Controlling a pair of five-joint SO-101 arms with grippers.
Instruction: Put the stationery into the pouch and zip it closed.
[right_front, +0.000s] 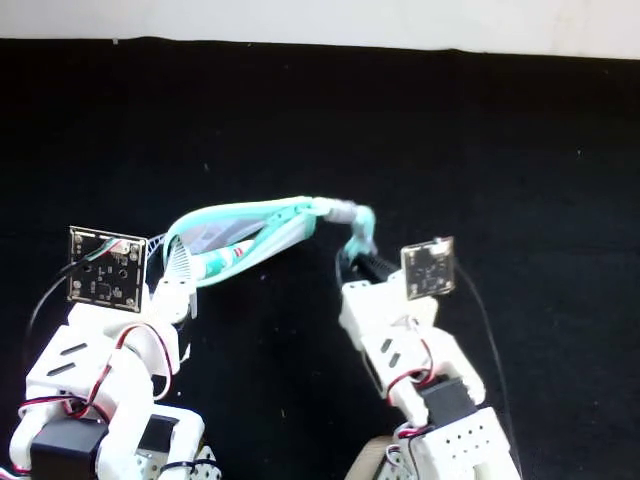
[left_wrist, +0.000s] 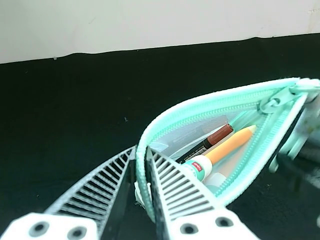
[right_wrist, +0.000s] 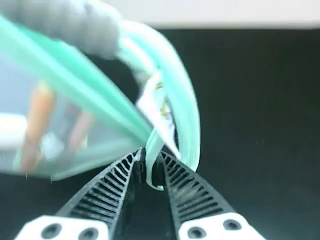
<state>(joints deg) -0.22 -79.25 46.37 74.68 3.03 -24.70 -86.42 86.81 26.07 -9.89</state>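
- Cloth-covered black table (right_front: 500, 150) lies under both arms in the high view, with a pale wall along its far edge.
- Mint-green fabric pouch with a see-through side (right_front: 250, 232) is strung between the two grippers in front of the arms. The high view gives its long outline from above.
- The left wrist view looks straight into the pouch (left_wrist: 167, 120). The zip is undone along nearly the whole mouth, which gapes in a leaf shape.
- Left gripper (left_wrist: 141, 152), at the pouch's left end (right_front: 180, 265): ribbed fingers (left_wrist: 172, 182) almost together, pinching the rim of the pouch between them.
- Right gripper (right_wrist: 150, 159), at the opposite end (right_front: 362, 262): fingers (right_wrist: 117, 177) closed to a narrow slit, gripping a thin mint strip of the pouch's end loop.
- Contents, left wrist view, lying side by side lengthwise inside the pouch:
  - orange pencil-shaped stick (left_wrist: 232, 144)
  - black marker with a brown cap (left_wrist: 212, 139)
  - white tube with a green band (left_wrist: 197, 167), nearest the left gripper
- The right wrist view shows the same items as blurred shapes through the clear side.
- Mint zip slider (left_wrist: 272, 102) sits at the far end of the mouth, near the right gripper.
- Small white tag (right_wrist: 159, 107) hangs inside the end loop, just beyond the right fingertips.
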